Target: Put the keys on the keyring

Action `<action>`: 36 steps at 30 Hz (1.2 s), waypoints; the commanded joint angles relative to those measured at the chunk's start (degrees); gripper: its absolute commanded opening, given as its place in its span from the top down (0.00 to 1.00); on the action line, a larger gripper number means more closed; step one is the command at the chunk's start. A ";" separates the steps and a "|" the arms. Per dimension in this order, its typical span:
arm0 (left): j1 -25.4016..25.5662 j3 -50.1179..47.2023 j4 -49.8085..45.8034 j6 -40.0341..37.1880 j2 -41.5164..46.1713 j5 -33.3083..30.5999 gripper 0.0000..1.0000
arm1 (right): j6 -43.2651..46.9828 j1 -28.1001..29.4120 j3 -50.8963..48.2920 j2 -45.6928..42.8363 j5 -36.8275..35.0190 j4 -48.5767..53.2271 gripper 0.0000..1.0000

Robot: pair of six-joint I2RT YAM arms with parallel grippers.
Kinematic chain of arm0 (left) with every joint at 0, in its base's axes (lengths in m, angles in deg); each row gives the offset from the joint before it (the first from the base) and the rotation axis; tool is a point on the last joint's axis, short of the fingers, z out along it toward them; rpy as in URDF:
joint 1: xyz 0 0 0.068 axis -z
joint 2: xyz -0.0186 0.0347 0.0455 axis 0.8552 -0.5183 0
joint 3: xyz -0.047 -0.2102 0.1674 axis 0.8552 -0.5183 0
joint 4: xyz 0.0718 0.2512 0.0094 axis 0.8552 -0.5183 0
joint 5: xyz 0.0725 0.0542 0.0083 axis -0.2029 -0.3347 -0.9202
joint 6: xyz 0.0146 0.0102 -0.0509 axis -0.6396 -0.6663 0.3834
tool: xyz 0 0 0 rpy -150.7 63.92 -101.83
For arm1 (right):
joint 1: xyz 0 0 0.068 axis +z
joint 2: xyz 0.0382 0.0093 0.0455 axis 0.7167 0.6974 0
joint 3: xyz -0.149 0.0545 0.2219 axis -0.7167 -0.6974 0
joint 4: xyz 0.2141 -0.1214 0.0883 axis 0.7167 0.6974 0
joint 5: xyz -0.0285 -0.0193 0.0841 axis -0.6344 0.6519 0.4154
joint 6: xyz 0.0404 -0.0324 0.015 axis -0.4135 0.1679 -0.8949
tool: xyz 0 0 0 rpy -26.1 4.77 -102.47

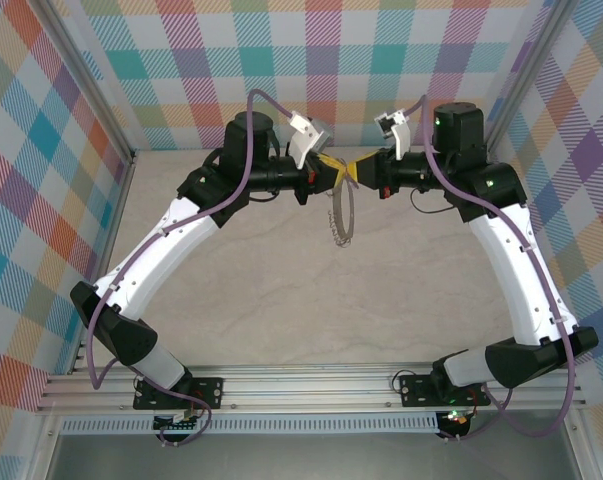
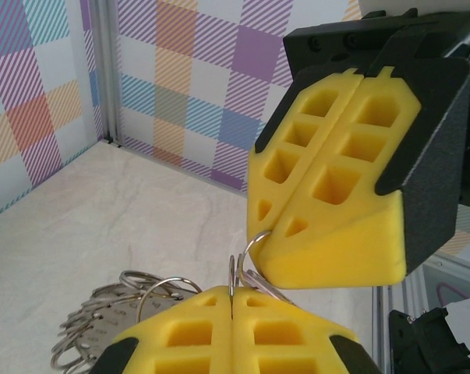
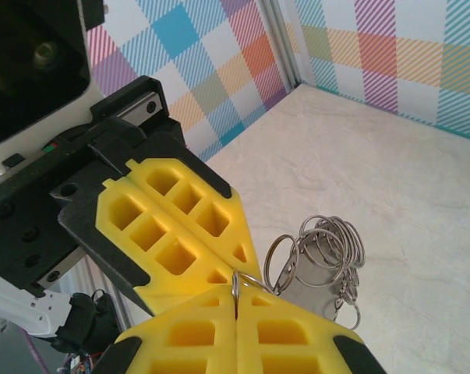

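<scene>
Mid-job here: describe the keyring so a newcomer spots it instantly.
Over the far middle of the table, the left gripper and right gripper meet tip to tip. Below them hangs the keyring: a flat grey loop with silvery wire rings along its edge, unlike the chunky yellow fingers.

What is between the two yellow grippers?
One thin silver ring of the keyring, pinched by both the left gripper and right gripper. The left wrist view shows it.
</scene>
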 commanded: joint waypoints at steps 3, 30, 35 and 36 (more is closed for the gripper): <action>0.93 -0.44 3.04 -0.22 3.17 1.38 1.00 | 1.94 0.47 -0.95 0.39 -2.46 1.39 1.00; 0.98 -6.20 7.64 -0.70 7.62 -2.71 1.00 | 0.82 -0.86 -1.26 1.04 3.88 2.47 1.00; 0.93 -7.52 13.29 0.86 8.36 -3.90 1.00 | 0.20 -0.85 -1.26 1.92 7.14 3.14 1.00; 0.96 -7.73 14.13 1.11 8.56 -3.99 1.00 | 0.22 -0.86 -1.25 2.20 7.75 3.42 1.00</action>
